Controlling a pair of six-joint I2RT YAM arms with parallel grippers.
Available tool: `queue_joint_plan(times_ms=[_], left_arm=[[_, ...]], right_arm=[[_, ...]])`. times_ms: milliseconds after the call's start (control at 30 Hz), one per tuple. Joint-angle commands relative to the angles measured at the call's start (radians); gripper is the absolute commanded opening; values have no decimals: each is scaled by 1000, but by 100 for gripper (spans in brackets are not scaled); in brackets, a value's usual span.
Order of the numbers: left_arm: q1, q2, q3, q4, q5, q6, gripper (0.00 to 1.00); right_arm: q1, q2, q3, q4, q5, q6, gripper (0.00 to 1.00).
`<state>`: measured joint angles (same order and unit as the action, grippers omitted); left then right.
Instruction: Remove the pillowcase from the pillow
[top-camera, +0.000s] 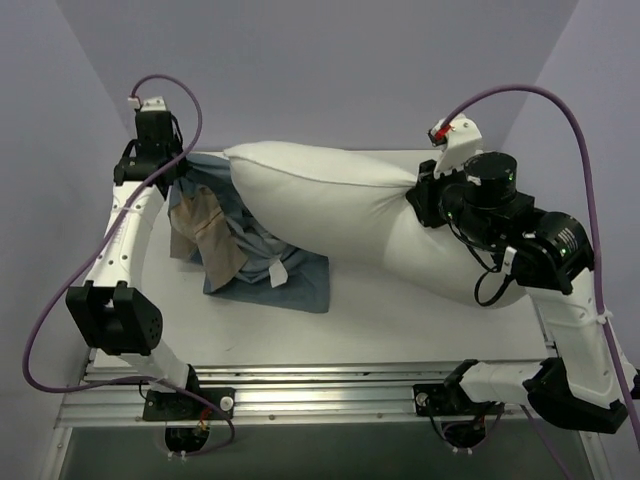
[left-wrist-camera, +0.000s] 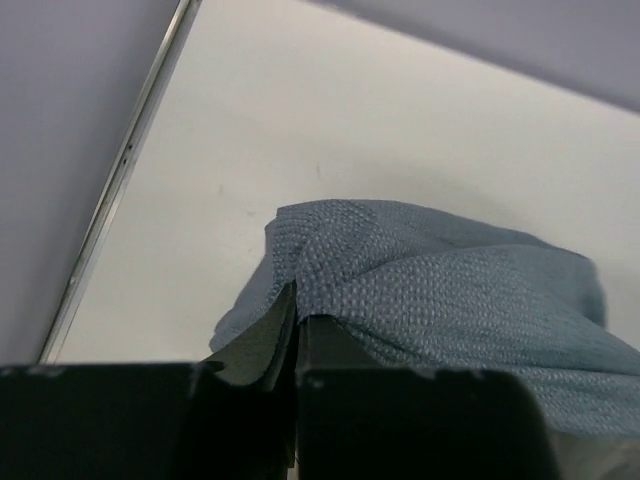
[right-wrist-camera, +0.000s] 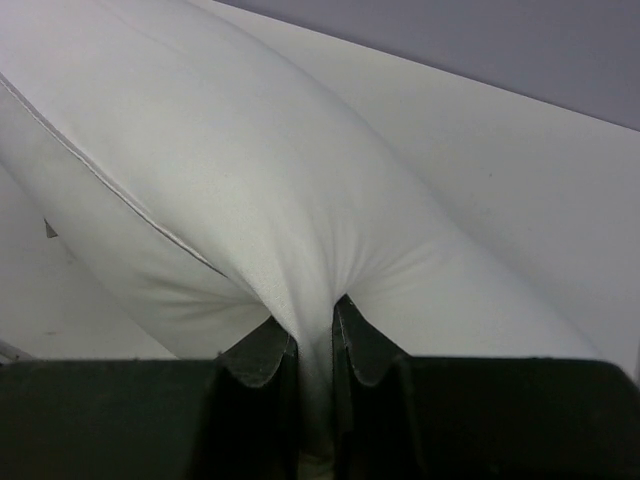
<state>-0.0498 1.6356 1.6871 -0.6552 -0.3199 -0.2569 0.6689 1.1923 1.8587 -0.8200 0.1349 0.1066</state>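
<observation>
The white pillow (top-camera: 340, 215) stretches across the back of the table, its left corner bare and pointed. My right gripper (top-camera: 416, 196) is shut on a pinch of its fabric near the right end; in the right wrist view the pillow (right-wrist-camera: 250, 170) bunches between the jaws of the right gripper (right-wrist-camera: 315, 325). The pillowcase (top-camera: 245, 255), blue with tan patches, lies crumpled at the left, partly under the pillow's left end. My left gripper (top-camera: 180, 172) holds its upper edge lifted. In the left wrist view the left gripper (left-wrist-camera: 298, 315) is shut on the blue pillowcase (left-wrist-camera: 450, 300).
The white table (top-camera: 390, 325) has a metal rail (top-camera: 330, 385) along its near edge, where both arm bases sit. Its left edge (left-wrist-camera: 125, 160) meets a purple wall (top-camera: 60, 100). Purple cables (top-camera: 560, 110) loop above both arms.
</observation>
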Motion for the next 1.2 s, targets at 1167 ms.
queue_joint_plan(times_ms=[1167], left_arm=[[-4,-677,-868,92,611,-208,29]], right_arm=[[-95,168,-627,897,183,14,0]])
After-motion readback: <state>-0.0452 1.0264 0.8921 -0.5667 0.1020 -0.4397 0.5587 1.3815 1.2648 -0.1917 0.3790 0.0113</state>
